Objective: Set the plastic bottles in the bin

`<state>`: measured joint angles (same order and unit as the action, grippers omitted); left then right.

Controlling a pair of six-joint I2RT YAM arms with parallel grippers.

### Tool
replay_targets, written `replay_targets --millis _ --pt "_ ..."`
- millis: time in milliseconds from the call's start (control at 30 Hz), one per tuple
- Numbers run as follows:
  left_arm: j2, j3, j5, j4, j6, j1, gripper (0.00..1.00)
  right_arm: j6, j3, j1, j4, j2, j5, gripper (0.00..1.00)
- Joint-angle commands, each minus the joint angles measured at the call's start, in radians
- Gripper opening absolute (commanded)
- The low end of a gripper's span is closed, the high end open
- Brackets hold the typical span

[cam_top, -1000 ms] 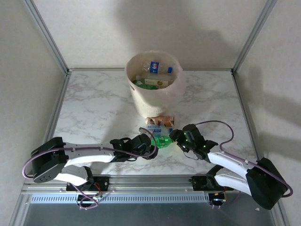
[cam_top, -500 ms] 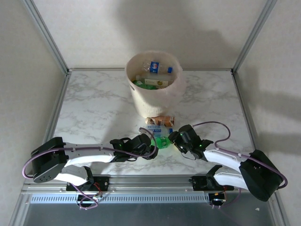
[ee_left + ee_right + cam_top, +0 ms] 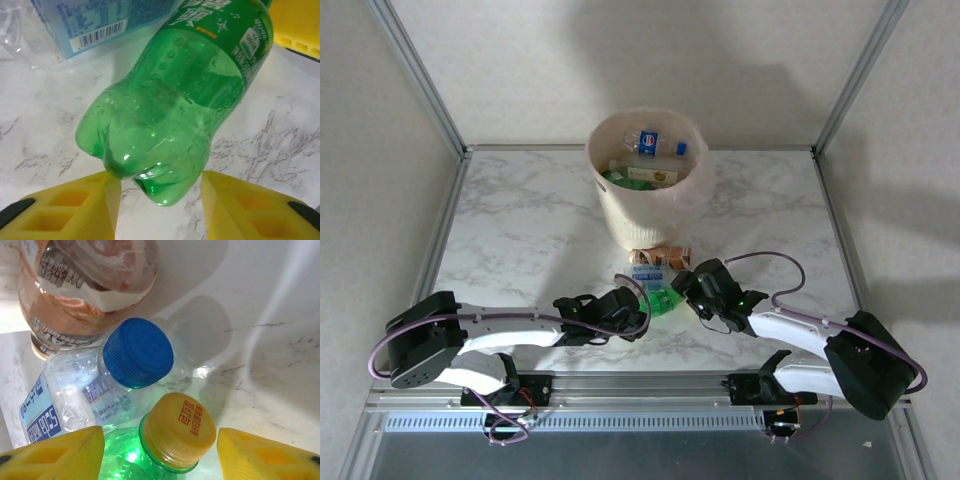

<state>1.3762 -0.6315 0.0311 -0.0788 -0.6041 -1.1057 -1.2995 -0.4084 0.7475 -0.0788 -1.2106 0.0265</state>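
Yellow pads [image 3: 70, 205] of the left tool [image 3: 642, 304] sit to either side of the green bottle [image 3: 663, 300] at its rounded base. In the left wrist view they are still closing on it, around only the lowest lobes and not the wider labelled body. The green bottle lies on its side on the bench [image 3: 520, 220], between the two tools. In the top view its long axis runs roughly from 8 o'clock, where the base points at the left tool, to 2 o'clock, where the yellow cap [image 3: 177, 430] points at the right tool [image 3: 686, 290]. That right tool stands open, a finger on either side of the cap. One finger is just beside the cap and the other is apart from the neck, so I judge it is holding nothing. Both arms are at the same bottle, one at each end, but the left one is closing to take hold, so I expect it to make the lift. At about 12 o'clock from the green bottle lies a clear blue-capped bottle [image 3: 647, 277], just beside it, and beyond that a copper-brown bottle [image 3: 660, 256]. Further along the same line stands the bin [image 3: 620, 215], with several bottles in it. The carry therefore runs to 12 o'clock, across the bottle's axis, and the base-end grip may let the cap end sag onto its neighbours.
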Motion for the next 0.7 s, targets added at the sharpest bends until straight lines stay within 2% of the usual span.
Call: replay_targets --millis 0,100,200,667 --pt "0.0 0.012 0.002 0.005 -0.007 0.009 0.41 -0.021 -0.023 0.017 0.02 0.001 0.032 0.65" --pt "0.014 0.013 0.009 0.002 -0.011 0.01 0.38 -0.023 -0.028 0.016 0.025 -0.008 0.039 0.71" --pt "0.024 0.014 0.006 0.002 -0.009 0.01 0.36 -0.02 -0.044 0.016 0.042 -0.026 0.05 0.7" --pt "0.027 0.026 -0.01 0.015 0.003 0.01 0.34 -0.006 -0.098 0.026 0.028 -0.097 0.049 0.35"
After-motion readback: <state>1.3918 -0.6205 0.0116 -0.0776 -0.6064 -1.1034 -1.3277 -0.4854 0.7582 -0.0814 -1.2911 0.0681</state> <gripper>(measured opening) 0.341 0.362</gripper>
